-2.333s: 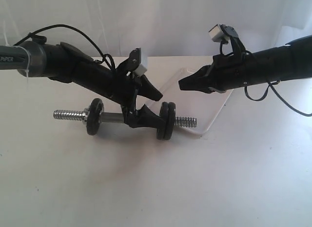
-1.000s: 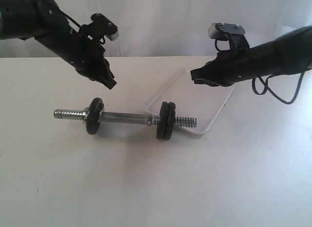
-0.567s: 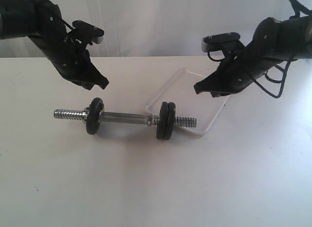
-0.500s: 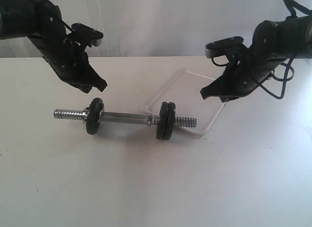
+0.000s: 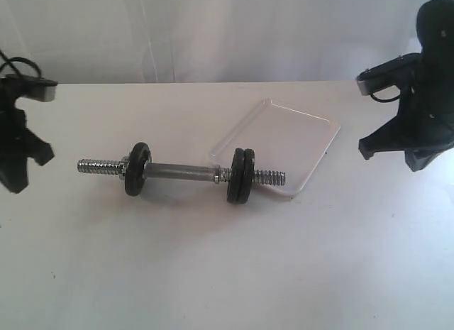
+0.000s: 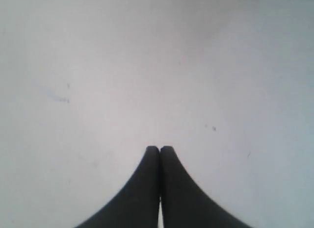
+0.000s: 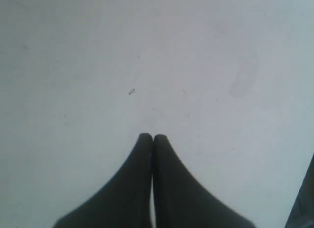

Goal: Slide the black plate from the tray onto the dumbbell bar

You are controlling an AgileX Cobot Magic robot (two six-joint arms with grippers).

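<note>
Dumbbell bar (image 5: 181, 174) on white table (image 5: 213, 273), white backdrop (image 5: 213, 32) behind

"What stands in the way across the counter (image 5: 213, 273)?"

"The dumbbell bar (image 5: 181, 174) lies crosswise mid-counter with its discs (image 5: 240, 176) upright. Its right threaded end sits at the near edge of the tray (image 5: 312, 128)."

"And at the sides?"

"The left hand (image 6: 159, 148) hangs at the far left and the right hand (image 7: 149, 136) at the far right. Both are pinched together and well apart from the bar. The front of the counter gives open passage."
</note>
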